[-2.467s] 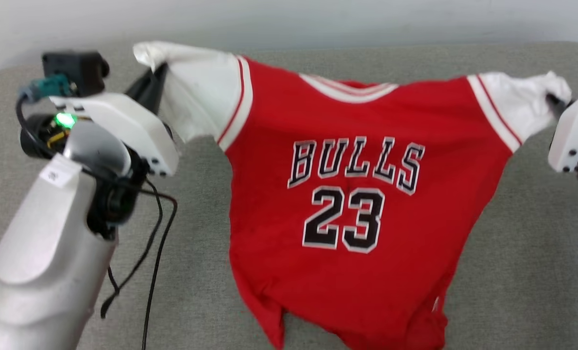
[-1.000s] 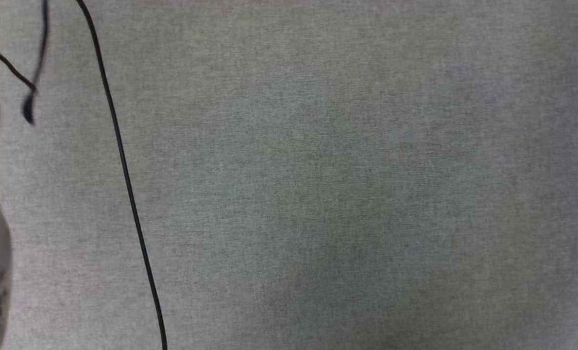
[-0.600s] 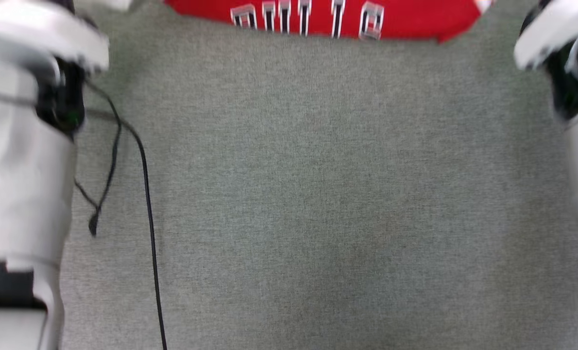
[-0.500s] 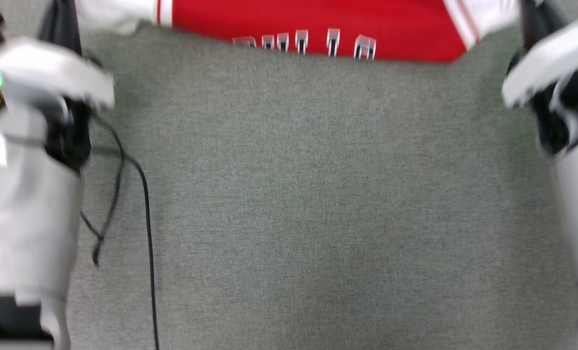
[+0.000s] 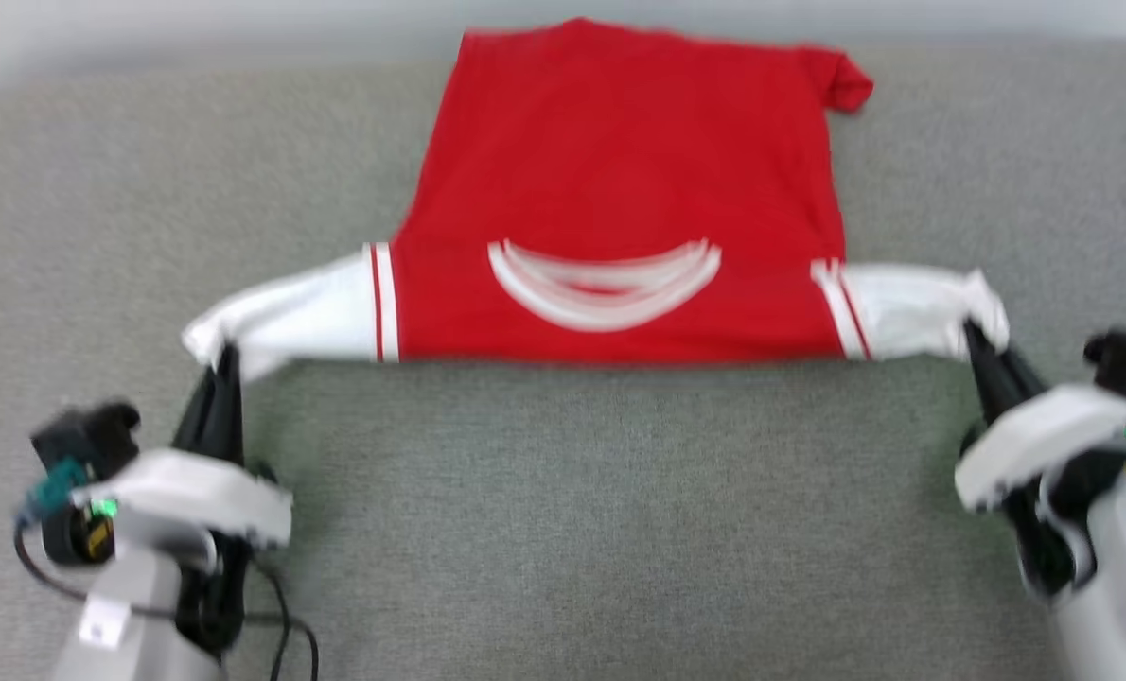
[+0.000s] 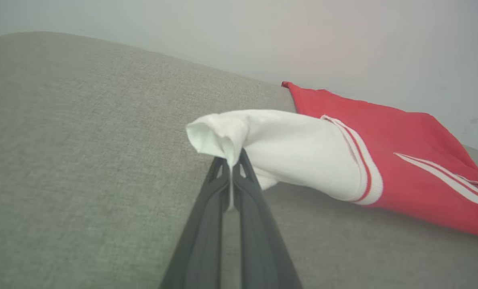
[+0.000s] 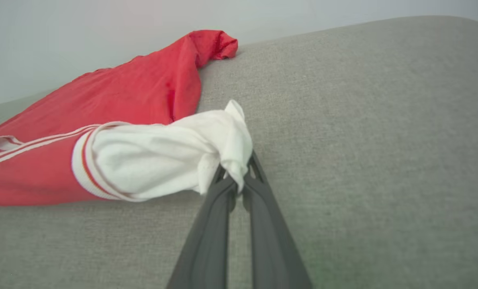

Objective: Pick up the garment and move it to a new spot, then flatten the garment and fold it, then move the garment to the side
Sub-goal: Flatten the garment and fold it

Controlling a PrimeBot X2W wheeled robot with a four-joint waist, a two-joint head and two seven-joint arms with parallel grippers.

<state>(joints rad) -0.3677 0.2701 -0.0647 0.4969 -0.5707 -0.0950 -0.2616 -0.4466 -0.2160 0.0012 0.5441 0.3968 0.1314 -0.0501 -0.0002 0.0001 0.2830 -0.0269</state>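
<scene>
The red garment [image 5: 620,161] lies spread on the grey cushion, plain back up, hem at the far side and striped collar toward me. Its lettering is hidden underneath. My left gripper [image 5: 225,357] is shut on the tip of the left white sleeve [image 5: 279,312], held slightly off the surface. In the left wrist view the left gripper [image 6: 231,164] pinches the bunched sleeve end [image 6: 219,138]. My right gripper [image 5: 975,333] is shut on the right white sleeve [image 5: 913,307]; the right wrist view shows the right gripper [image 7: 239,176] clamping that cloth [image 7: 231,148].
The grey fabric surface [image 5: 572,520] stretches wide between my arms and toward me. A pale wall [image 5: 194,28] runs along its far edge, just behind the shirt's hem. A black cable [image 5: 289,634] hangs by my left forearm.
The shirt was held up with the lettering facing me; now it is laid down back-up, stretched by both sleeves. The head camera swung down and back up meanwhile.
</scene>
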